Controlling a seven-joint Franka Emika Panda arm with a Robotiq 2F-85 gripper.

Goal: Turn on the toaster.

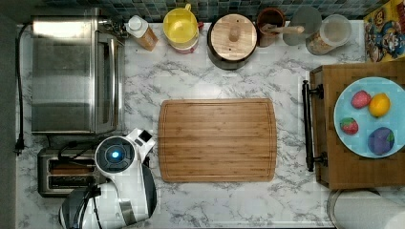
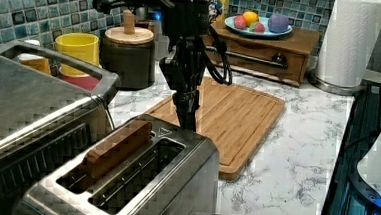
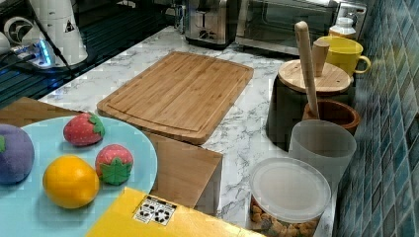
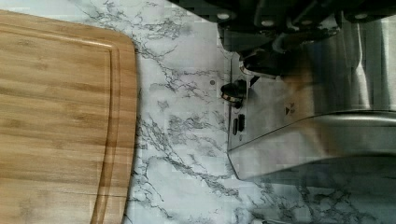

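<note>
The claw (image 2: 187,118) hangs point-down at the toaster's (image 2: 139,179) far end in the left view; it is pressed almost together. The toaster stands on the marble surface (image 1: 229,200) beside the toaster oven (image 1: 71,76), near the cutting board (image 1: 217,140).

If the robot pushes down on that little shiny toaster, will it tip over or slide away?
Probably not tip: the toaster looks low, boxy and sits flat. It might slide a bit, since the marble counter looks smooth. The gripper is above its end, so the push goes mostly downward.
</note>
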